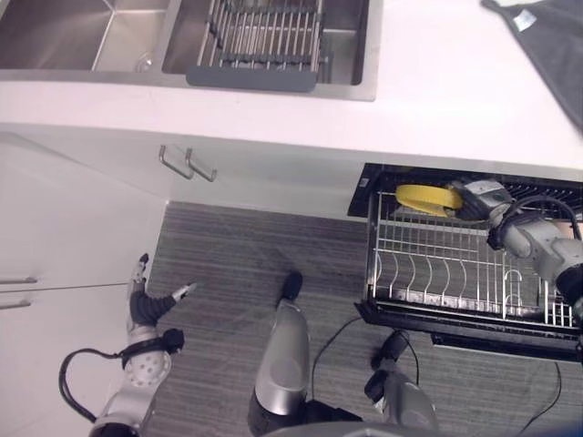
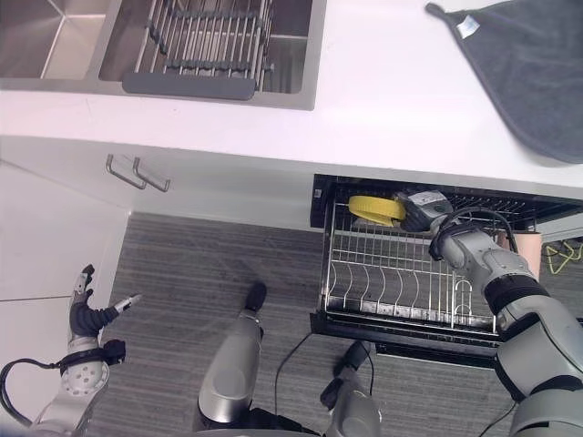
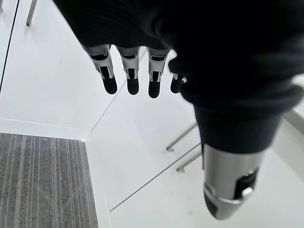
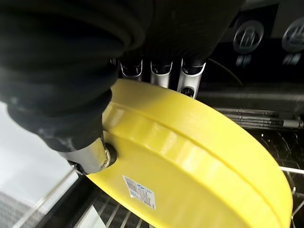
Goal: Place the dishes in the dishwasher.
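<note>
Your right hand [image 2: 421,211] grips the yellow plate [image 2: 375,208], fingers over its rim and thumb under it, and holds it above the back of the pulled-out dishwasher rack [image 2: 401,278], just below the edge of the white bench [image 2: 383,118]. Your left hand [image 1: 146,305] hangs low beside the white cabinet doors [image 1: 55,246] with its fingers straight and nothing in it. On the bench you can see the sink with a drying rack [image 1: 264,41] and a grey cloth [image 2: 524,64].

Yellow plate [image 1: 426,198] at the rack's [image 1: 455,264] rear; front tine rows unoccupied.
</note>
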Robot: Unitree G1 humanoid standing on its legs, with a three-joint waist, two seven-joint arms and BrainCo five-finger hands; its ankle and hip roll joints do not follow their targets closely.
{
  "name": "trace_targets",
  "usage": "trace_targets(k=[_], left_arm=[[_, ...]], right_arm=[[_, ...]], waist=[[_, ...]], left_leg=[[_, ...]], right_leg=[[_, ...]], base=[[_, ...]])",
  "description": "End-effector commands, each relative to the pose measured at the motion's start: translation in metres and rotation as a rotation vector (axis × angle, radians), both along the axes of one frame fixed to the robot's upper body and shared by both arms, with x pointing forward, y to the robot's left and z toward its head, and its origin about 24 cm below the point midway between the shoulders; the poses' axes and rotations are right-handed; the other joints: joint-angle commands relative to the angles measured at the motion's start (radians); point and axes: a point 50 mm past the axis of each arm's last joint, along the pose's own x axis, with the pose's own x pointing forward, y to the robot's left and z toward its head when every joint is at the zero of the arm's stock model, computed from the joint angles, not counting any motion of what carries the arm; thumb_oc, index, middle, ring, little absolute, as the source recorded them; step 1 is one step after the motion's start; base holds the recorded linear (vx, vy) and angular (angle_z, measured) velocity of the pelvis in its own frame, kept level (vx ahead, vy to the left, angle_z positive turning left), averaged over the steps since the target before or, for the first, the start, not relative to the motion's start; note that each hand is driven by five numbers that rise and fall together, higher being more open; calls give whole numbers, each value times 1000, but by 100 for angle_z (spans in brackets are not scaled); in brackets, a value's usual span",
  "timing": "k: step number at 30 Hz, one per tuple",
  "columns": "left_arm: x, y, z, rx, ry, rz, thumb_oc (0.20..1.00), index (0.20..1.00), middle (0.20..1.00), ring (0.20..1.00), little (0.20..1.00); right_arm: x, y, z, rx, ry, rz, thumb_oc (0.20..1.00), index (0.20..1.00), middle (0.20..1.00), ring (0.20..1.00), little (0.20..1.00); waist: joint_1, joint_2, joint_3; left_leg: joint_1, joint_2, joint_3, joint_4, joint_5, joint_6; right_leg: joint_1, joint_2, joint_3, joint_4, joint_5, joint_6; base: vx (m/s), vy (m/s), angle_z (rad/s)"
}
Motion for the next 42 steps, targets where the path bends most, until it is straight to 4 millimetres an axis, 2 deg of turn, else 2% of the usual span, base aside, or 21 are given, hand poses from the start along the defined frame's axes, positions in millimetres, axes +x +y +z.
trace_targets(k=[1,7,8,10,13,20,21,23,24,30,38,42], left_arm=[[-7,10,12,26,-48,2,1000,1000,1000,1000,1000],[0,8,20,6,-96,8,1000,1000,1000,1000,1000],[1,6,20,0,-102,6,1000,1000,1000,1000,1000],[2,6,21,-9,-111,12,1000,1000,1000,1000,1000],[4,6,24,-8,-126,4,1000,1000,1000,1000,1000],[14,3,32,18,-149,-27,1000,1000,1000,1000,1000],[15,3,33,19,-151,-29,1000,1000,1000,1000,1000],[16,2,33,21,-150,-33,1000,1000,1000,1000,1000],[17,2,34,21,-148,-34,1000,1000,1000,1000,1000],[20,0,34,21,-143,-47,1000,1000,1000,1000,1000],[20,1,34,17,-134,-42,1000,1000,1000,1000,1000],[20,0,32,12,-130,-40,1000,1000,1000,1000,1000]], right_arm=[[14,3,36,32,-127,-16,200,200,200,200,200],[21,-3,46,-39,-145,-93,200,200,200,200,200],[25,-2,52,-96,-138,-102,200,200,200,200,200],[27,3,51,-163,-101,-78,200,200,200,200,200],[30,15,36,-200,-19,-36,200,200,200,200,200],[32,37,-4,-131,123,-43,200,200,200,200,200],[32,38,-7,-125,129,-44,369,369,369,369,369],[32,41,-13,-95,148,-58,827,827,827,827,827],[32,42,-15,-88,151,-60,1000,1000,1000,1000,1000],[33,45,-20,-16,153,-96,1000,1000,1000,1000,1000],[30,39,-22,35,166,-127,1000,1000,1000,1000,1000],[31,35,-19,124,147,-166,1000,1000,1000,1000,1000]], waist=[[17,-14,-42],[19,2,-21],[18,7,-20],[20,8,-22],[28,1,-21],[46,-14,-13],[47,-13,-13],[50,-13,-13],[50,-12,-13],[47,-13,-13],[39,-14,-13],[36,-13,-13]], left_leg=[[-80,-11,-41,82,2,-9],[-125,-17,-34,111,-9,-1],[-137,-18,-29,115,-10,1],[-144,-18,-22,108,-7,2],[-148,-17,-15,99,-6,3],[-161,-16,-15,102,-9,4],[-162,-17,-16,101,-9,4],[-165,-20,-17,101,-8,5],[-166,-21,-18,100,-7,5],[-171,-23,-13,100,-5,6],[-177,-20,-8,110,-6,8],[-175,-21,-8,110,-7,10]], right_leg=[[-39,-59,11,184,-127,-11],[-107,-67,25,222,-133,-13],[-128,-71,30,232,-133,-13],[-139,-72,30,227,-129,-10],[-147,-72,27,221,-124,-5],[-147,-65,11,214,-120,-2],[-147,-65,11,213,-120,-2],[-146,-64,8,210,-119,-2],[-147,-64,7,210,-118,-1],[-149,-61,7,204,-113,1],[-158,-61,12,214,-112,-1],[-161,-59,17,220,-115,-5]], base=[[-112,-6,-2],[-75,14,-6],[-75,62,4],[-65,50,-4],[-26,-7,-12],[-8,-54,0],[6,-31,2],[4,-18,4],[3,-14,7],[-1,-3,2],[0,0,0],[0,0,0]])
